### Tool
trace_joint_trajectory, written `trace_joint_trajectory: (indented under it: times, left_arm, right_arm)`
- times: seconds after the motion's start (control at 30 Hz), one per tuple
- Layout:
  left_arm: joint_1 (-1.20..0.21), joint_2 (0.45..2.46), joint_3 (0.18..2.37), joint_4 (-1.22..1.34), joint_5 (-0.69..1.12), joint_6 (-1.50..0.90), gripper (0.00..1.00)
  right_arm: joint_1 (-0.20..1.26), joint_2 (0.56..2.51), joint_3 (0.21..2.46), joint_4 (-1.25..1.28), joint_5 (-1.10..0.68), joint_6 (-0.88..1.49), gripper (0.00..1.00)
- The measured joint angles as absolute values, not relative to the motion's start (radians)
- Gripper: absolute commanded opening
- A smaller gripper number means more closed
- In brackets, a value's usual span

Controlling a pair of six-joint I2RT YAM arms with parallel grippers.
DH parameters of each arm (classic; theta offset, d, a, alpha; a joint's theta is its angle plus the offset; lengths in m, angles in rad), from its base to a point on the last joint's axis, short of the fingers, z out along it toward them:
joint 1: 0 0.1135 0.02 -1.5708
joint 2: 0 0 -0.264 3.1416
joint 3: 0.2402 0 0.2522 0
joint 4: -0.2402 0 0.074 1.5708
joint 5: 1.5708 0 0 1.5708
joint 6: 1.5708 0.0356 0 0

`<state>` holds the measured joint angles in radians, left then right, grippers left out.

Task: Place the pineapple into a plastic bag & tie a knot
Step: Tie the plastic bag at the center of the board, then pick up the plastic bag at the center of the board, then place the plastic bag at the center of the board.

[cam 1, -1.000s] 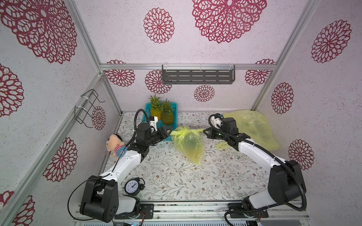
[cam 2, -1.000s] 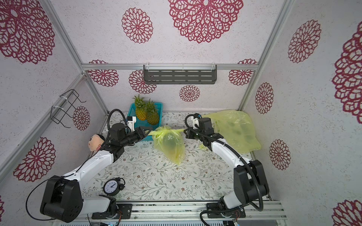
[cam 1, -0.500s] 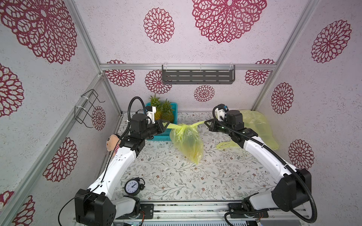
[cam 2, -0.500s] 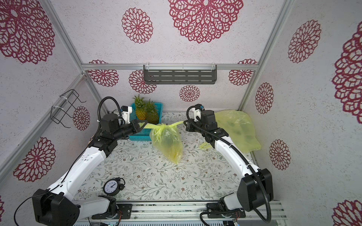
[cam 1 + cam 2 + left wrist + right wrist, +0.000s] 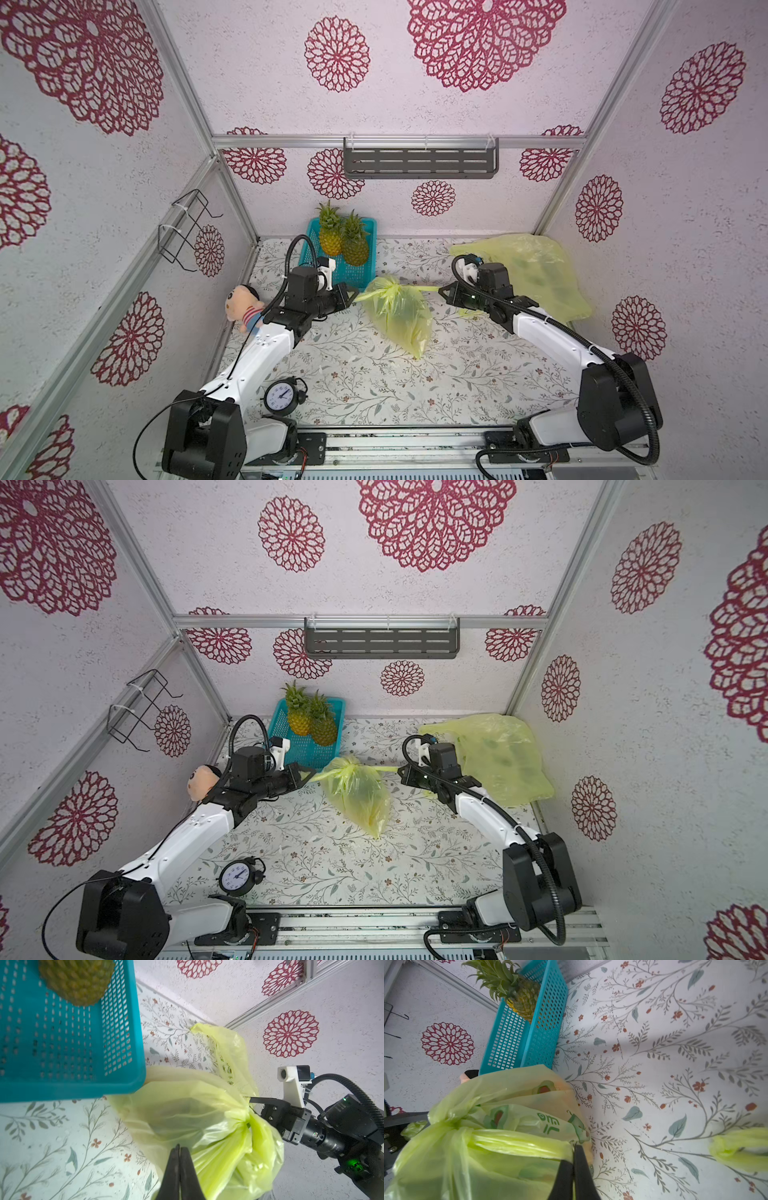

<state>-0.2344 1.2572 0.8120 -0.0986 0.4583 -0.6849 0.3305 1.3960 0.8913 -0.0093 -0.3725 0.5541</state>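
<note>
**Left pincer (image 5: 353, 294) and right pincer (image 5: 441, 289) clamped on one bag**

My left pincer is pressed shut on a twisted strip of the yellow plastic bag (image 5: 397, 318). In the left wrist view its jaws meet with the film pinched between them. My right pincer is likewise closed tight, on the opposite strip, which runs taut and nearly level from the bag's neck. Where the two strips meet, the neck is cinched into a knot (image 5: 458, 1128).

The bag sits between my two pincers, towards the back of the tabletop (image 5: 374, 374) and just in front of the teal basket (image 5: 357, 274). Its pointed bottom is turned toward the front. A dim bulk shows through the film, but I cannot tell whether it is a pineapple.

Two pineapples (image 5: 331, 239) stand upright in the basket at the back. A loose heap of yellow bags (image 5: 532, 270) lies behind my right arm. A doll (image 5: 243, 305) leans at the left edge, and a small clock (image 5: 279, 397) stands near my left arm's base.
</note>
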Motion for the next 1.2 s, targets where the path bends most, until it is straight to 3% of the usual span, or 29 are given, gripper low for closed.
trace_joint_trajectory:
  times: [0.2, 0.4, 0.7, 1.2]
  left_arm:
    - [-0.214, 1.231, 0.783, -0.033, 0.49, -0.714, 0.0]
    - [-0.211, 1.304, 0.995, -0.079, 0.526, -0.713, 0.0]
    - [-0.217, 1.605, 1.449, -0.111, 0.551, -0.709, 0.0]
    - [-0.216, 2.282, 2.213, -0.126, 0.504, -0.732, 0.0]
  right_arm:
    - [0.316, 1.376, 0.899, 0.019, -0.408, 0.558, 0.0]
    - [0.298, 1.376, 1.045, -0.074, -0.393, 0.532, 0.0]
    - [0.253, 1.43, 1.303, -0.089, -0.311, 0.514, 0.0]
    - [0.238, 1.869, 1.584, 0.078, -0.239, 0.533, 0.0]
